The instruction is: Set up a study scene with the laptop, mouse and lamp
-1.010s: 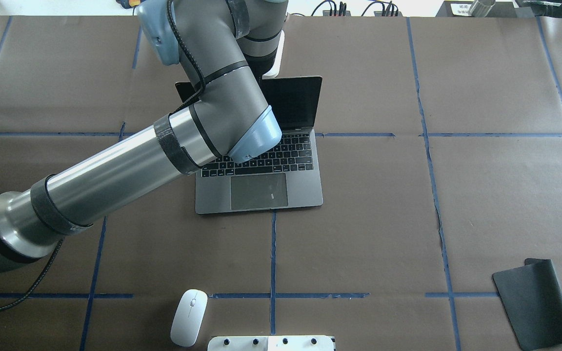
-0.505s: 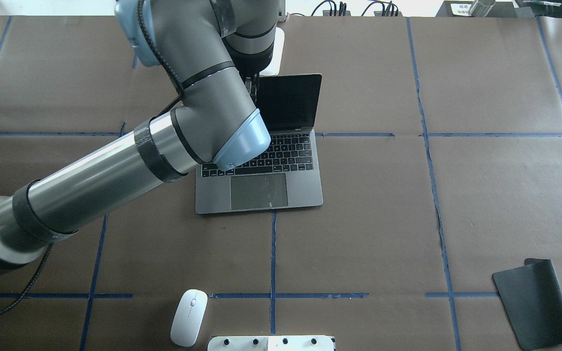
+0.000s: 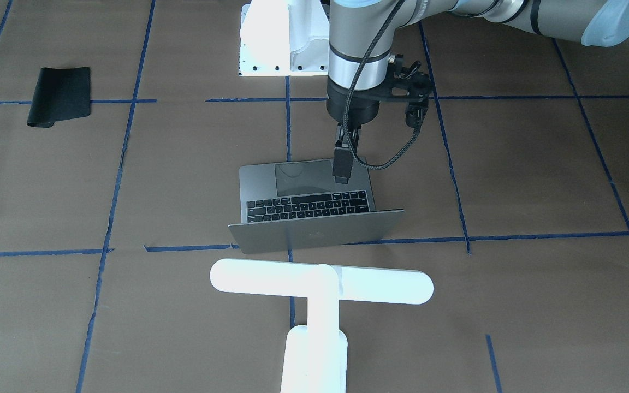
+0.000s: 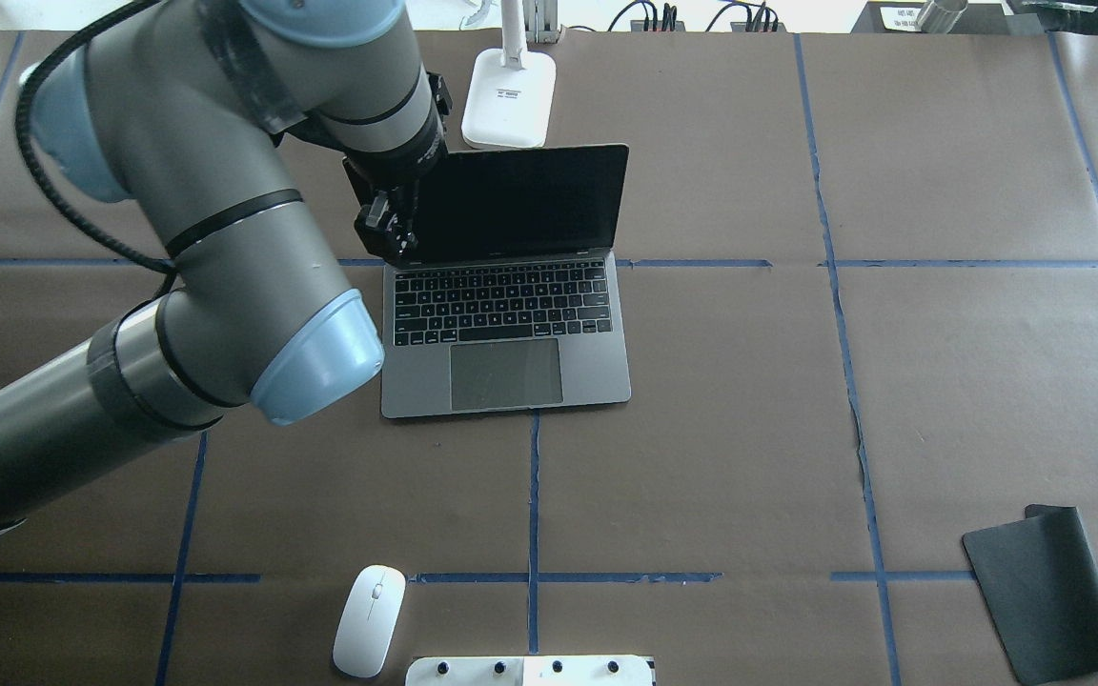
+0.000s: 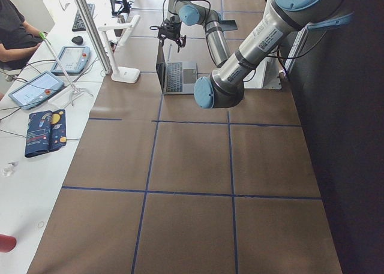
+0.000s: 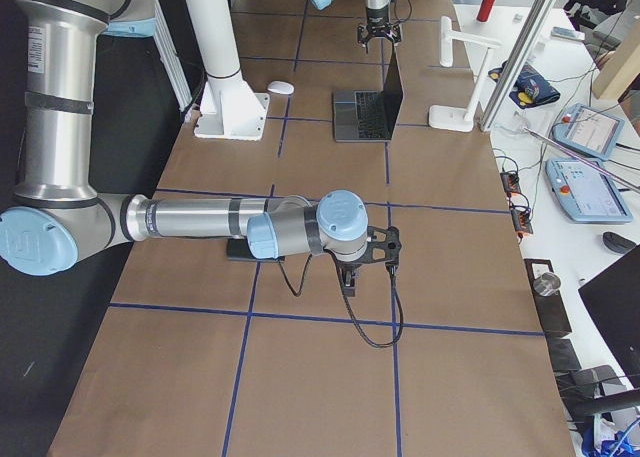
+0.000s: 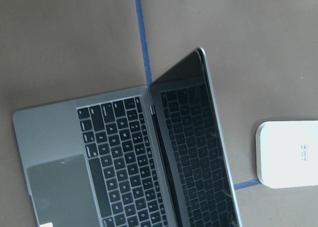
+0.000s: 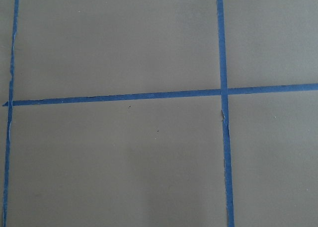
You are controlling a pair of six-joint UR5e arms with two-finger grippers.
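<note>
The grey laptop (image 4: 511, 314) stands open mid-table, its dark screen facing the robot; it also shows in the front view (image 3: 314, 232) and the left wrist view (image 7: 124, 157). My left gripper (image 4: 387, 238) hangs above the laptop's left edge near the hinge, clear of the lid, fingers apart and empty (image 3: 342, 172). The white mouse (image 4: 370, 619) lies near the robot's edge. The white T-shaped lamp (image 3: 320, 286) stands behind the laptop, its base (image 4: 508, 100) by the lid. My right gripper (image 6: 345, 282) hovers low over bare table; whether it is open or shut I cannot tell.
A black soft mat (image 4: 1049, 591) lies at the near right. The white bolted pedestal (image 4: 530, 670) sits beside the mouse. An operators' desk with tablets (image 6: 590, 127) runs along the table's far side.
My left arm has pulled off the top edge of the lid and swung left, uncovering the screen and keyboard. The lid stands slightly more upright than one second ago.
</note>
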